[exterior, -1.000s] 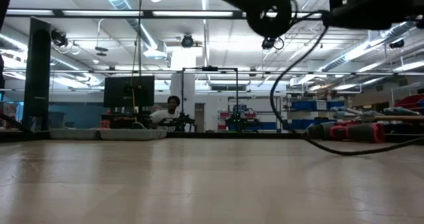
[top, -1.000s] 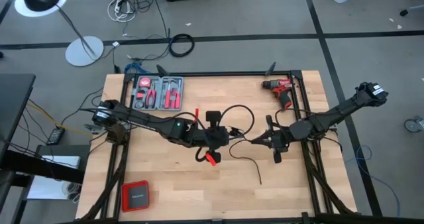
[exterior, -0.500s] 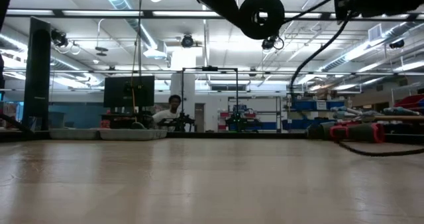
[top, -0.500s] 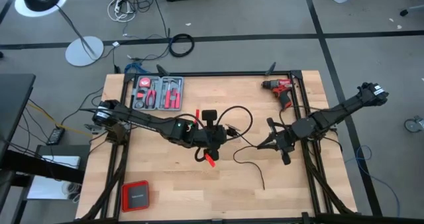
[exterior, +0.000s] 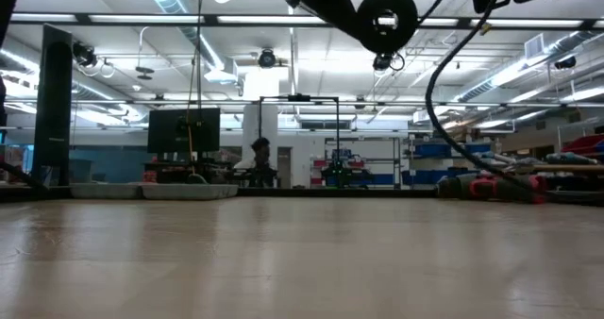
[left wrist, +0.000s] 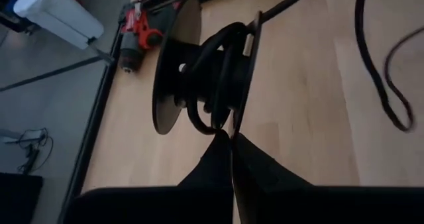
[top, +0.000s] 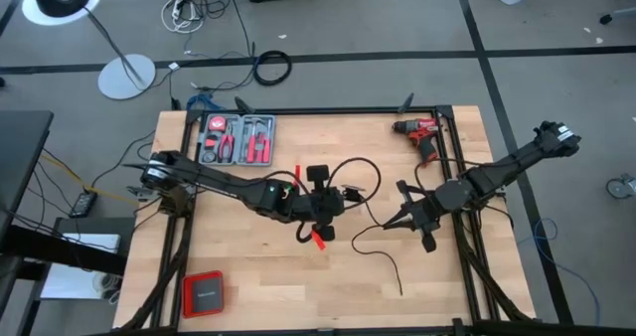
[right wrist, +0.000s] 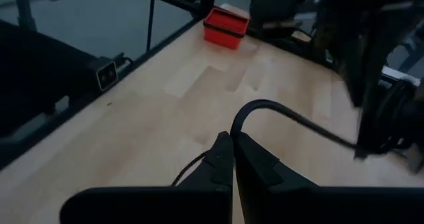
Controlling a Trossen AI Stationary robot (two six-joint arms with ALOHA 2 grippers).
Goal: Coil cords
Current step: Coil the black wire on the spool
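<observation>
High view: we stretch our left arm rightward to mid-table, left gripper point(top: 320, 209) clamped on a black spool point(left wrist: 199, 78) wound with the cord point(top: 360, 182). The cord runs right to our right gripper point(top: 390, 224), pinched on it, that arm angling in from the right.

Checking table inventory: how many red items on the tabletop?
3: the red drill at the far right corner, the tool tray with red-handled tools at the far left, and the red box at the near left corner. None appears hidden.
</observation>
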